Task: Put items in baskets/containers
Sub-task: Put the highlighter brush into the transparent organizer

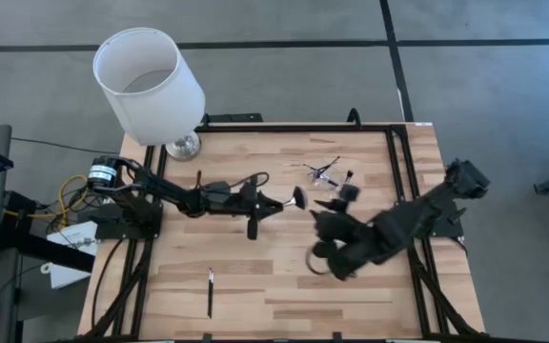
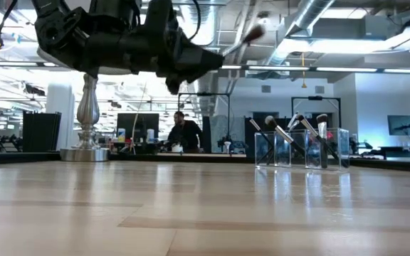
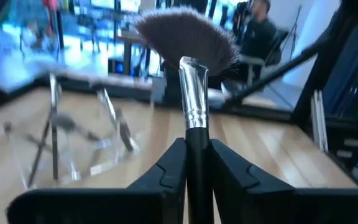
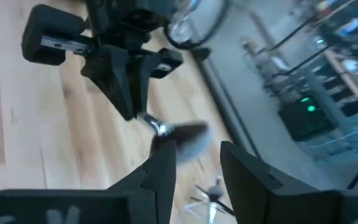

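My left gripper [image 1: 276,203] hovers over the table's middle, shut on a fan brush [image 3: 188,37] with a wide fluffy dark head. The same brush head [image 1: 298,197] points toward the table's right. The clear container [image 1: 327,173] stands on the far right part of the table and several slim brushes lean inside it. It also shows as the container [image 2: 301,149] in the low view and the container [image 3: 73,143] in the left wrist view. One more brush [image 1: 210,291] lies flat near the near edge. My right gripper [image 4: 194,171] is open, just right of the held brush, touching nothing. My left gripper pinches the fan brush between its two fingers on the black handle [image 3: 197,140], just behind the silver ferrule [image 3: 194,93]. The fingers come level from the table's left and lie along the brush. The brush is lifted clear, its head [image 2: 251,32] sticking out forward and tilted upward.
A big white lampshade [image 1: 149,84] on a silver lamp foot [image 1: 183,145] stands at the table's far left corner. Black frame rails [image 1: 403,162] run along the table's sides. A person [image 2: 184,131] sits in the room behind. Bare wood lies along the near half.
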